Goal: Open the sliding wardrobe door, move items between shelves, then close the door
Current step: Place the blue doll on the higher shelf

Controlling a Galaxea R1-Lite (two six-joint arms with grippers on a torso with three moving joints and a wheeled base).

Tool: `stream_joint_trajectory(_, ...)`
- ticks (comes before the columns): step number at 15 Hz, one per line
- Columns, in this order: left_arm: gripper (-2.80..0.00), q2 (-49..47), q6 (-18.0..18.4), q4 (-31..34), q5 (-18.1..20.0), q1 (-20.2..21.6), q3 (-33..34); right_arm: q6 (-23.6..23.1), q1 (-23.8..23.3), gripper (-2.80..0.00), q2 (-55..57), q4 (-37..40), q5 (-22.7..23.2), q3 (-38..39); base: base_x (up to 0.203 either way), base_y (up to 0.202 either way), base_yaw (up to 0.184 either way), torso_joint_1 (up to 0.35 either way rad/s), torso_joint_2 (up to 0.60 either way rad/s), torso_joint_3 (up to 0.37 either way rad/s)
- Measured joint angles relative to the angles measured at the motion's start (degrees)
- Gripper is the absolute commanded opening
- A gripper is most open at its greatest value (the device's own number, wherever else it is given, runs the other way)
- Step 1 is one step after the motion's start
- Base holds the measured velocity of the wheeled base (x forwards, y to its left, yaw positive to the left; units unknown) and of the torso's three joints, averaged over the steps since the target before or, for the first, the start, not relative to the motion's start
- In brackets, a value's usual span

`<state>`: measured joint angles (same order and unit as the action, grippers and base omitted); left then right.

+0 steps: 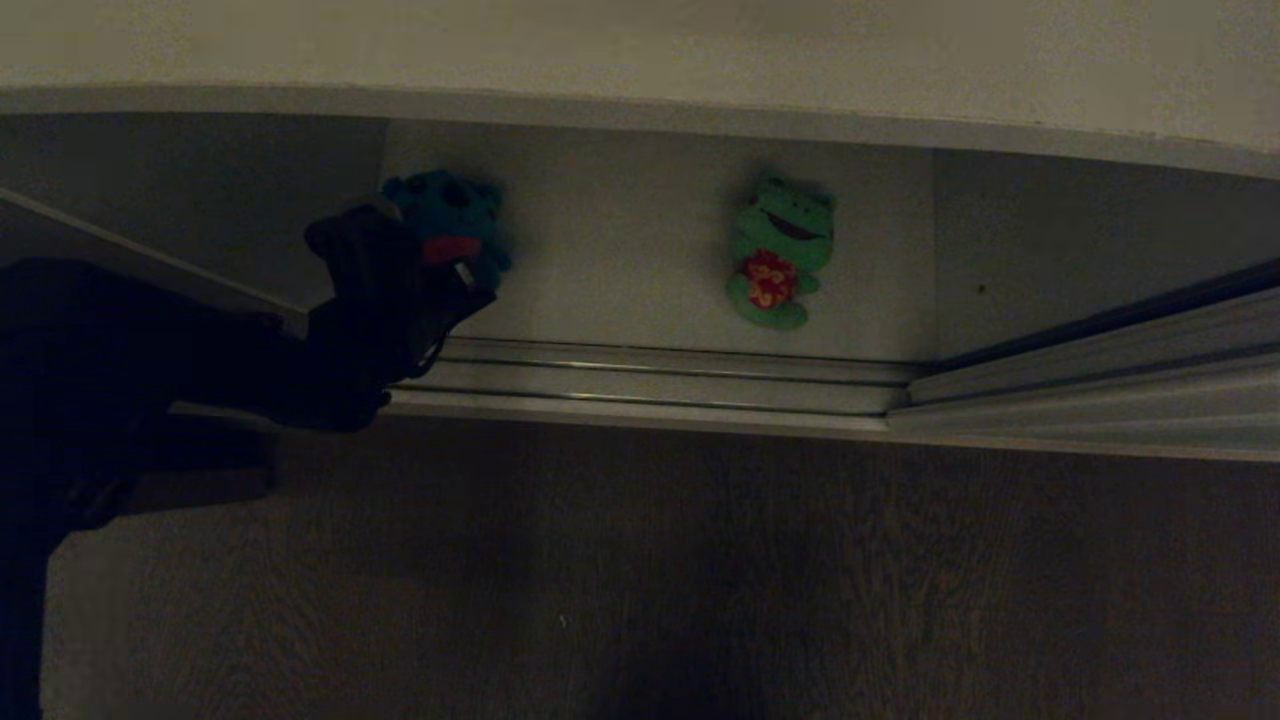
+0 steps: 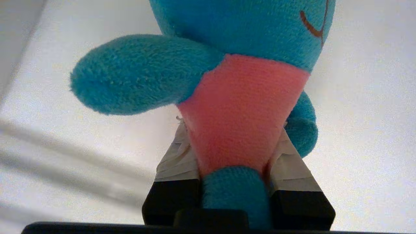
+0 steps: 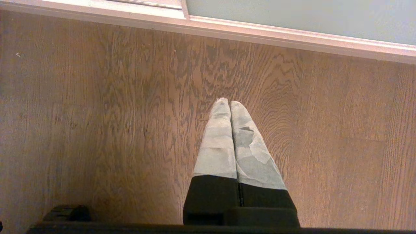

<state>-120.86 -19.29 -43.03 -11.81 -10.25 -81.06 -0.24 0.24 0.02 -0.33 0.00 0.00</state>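
A teal-blue bear [image 1: 450, 215] with a red belly is at the left of the white shelf [image 1: 620, 240]. My left gripper [image 1: 450, 268] reaches in from the left and is shut on it. In the left wrist view both taped fingers [image 2: 177, 156] press the sides of the bear [image 2: 240, 107] at its red belly, over the shelf [image 2: 364, 97]. The green frog [image 1: 780, 250] in red patterned clothing lies apart, further right on the same shelf. The sliding wardrobe door [image 1: 1110, 370] stands pushed to the right. My right gripper [image 3: 229, 103] hangs shut and empty over the floor.
Metal door tracks [image 1: 650, 385] run along the shelf's front edge. Dark wooden floor [image 1: 700, 580] lies in front of the wardrobe. A white board [image 1: 640, 60] overhangs the shelf. The grey-green door panel [image 3: 292, 13] and its light frame show beyond the right gripper.
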Motion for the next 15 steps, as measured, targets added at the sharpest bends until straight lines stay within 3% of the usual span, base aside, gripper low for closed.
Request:
stream_joint_trajectory(4,-2.8,14.36,3.21,6.71,2.47,-2.21,17.06,0.0,0.0,-2.8,0.0,0.0,0.0,0.0,0.0,0.0,0.0,0.0,0.0,0.0)
stream_joint_trajectory(10,-2.8,38.18,10.12,12.32,3.2,-4.84,45.79,0.02,0.0,-2.8,0.0,0.01,0.0,0.0,0.0,0.0,0.0,0.0,0.0,0.0)
stream_joint_trajectory(13,-2.8,52.44,11.39,19.59,3.43,-5.04,53.73,0.0,0.0,-2.8,0.0,0.02,0.0,0.0,0.0,0.0,0.0,0.0,0.0,0.0)
stream_joint_trajectory(15,-2.8,62.89,12.04,28.66,5.18,-3.6,55.35,0.01,0.0,-2.8,0.0,0.02,0.0,0.0,0.0,0.0,0.0,0.0,0.0,0.0)
